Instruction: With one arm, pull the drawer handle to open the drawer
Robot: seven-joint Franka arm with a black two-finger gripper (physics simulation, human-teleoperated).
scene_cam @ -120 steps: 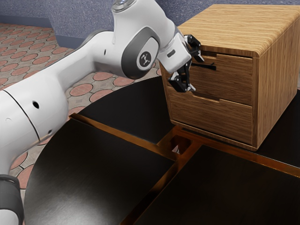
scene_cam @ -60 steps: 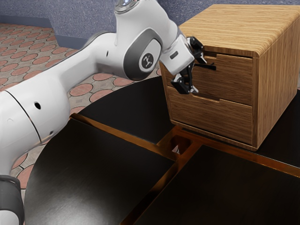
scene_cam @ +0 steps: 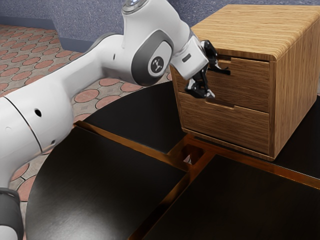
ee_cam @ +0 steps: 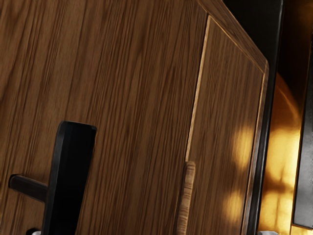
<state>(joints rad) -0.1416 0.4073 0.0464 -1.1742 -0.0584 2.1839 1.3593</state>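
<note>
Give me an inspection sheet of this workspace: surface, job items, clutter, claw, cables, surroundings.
Surface: dark table with orange-brown seams; the cabinet stands on it.
Job's things: wooden cabinet with two drawers. The top drawer looks shut, and its black handle sticks out from the front. The bottom drawer is shut.
Clutter: nothing seen.
Grippers: claw open at the top drawer's front, one finger above the handle and one below, not closed on it.
Cables: nothing seen.
Surroundings: patterned tile floor, blue-grey wall.
</note>
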